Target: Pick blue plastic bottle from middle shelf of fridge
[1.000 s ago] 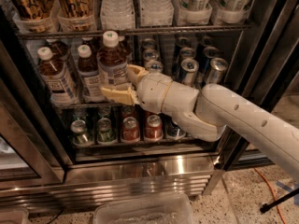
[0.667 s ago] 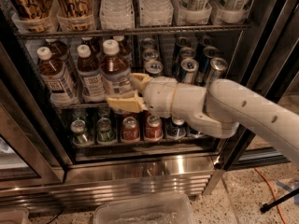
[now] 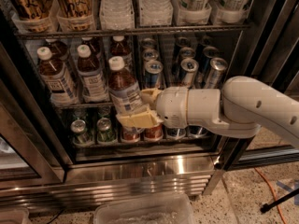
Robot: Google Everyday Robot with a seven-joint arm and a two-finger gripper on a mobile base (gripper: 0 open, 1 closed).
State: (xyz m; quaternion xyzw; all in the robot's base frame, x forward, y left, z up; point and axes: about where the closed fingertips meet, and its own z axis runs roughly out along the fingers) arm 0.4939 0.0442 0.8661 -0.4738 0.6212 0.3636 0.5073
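The blue plastic bottle [image 3: 123, 85], brown drink with a white cap and blue-and-white label, is tilted and held in front of the middle shelf [image 3: 93, 104] of the fridge [image 3: 140, 167]. My gripper [image 3: 140, 107], on a white arm coming in from the right, is shut on the bottle's lower half, with tan fingers [image 3: 138, 119] on either side of it. Two similar bottles with whiter labels [image 3: 91, 76] stand on the shelf to the left. Slim blue-silver cans [image 3: 187, 71] stand to the right.
Short green and red cans [image 3: 106, 129] sit on the lower rack. Large bottles and tubs [image 3: 117, 6] fill the top rack. A clear plastic bin [image 3: 145, 210] lies on the floor in front. An orange cable [image 3: 271, 185] runs at right.
My gripper has drawn the bottle out from the shelf, lower and to the right, and the bottle now tilts toward the camera.
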